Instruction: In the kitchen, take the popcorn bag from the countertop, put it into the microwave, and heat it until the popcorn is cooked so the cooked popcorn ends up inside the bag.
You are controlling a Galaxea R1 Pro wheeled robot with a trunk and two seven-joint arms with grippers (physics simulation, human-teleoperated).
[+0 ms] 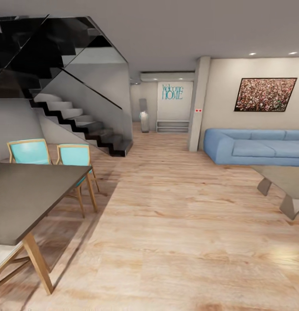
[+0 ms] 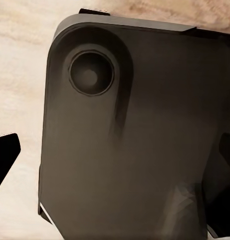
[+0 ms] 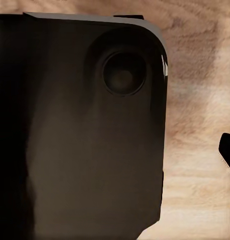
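Pale wooden floor [image 1: 179, 242] stretches ahead through a living space, with a black staircase [image 1: 80, 125] on the left, two turquoise chairs [image 1: 50, 153] tucked at a dark dining table [image 1: 28, 194], a blue sofa [image 1: 257, 147] under a speckled painting [image 1: 265, 94], and a "Welcome HOME" sign [image 1: 172, 91] at the end of the corridor. No kitchen, microwave or popcorn bag is in sight from where the robot stands, so where the bag lies, which way it points and how its long axis runs cannot be told yet. Both wrist cameras look down at the robot's own dark base [image 2: 129, 140] over the floorboards; a dark sliver at the edge of each may be a fingertip, but whether the left or right end effector is clenched or released I cannot tell. The step in hand looks like travelling to the kitchen: best done by steering along the open floor between table and sofa, arms tucked, and turning until the steel surface comes into view
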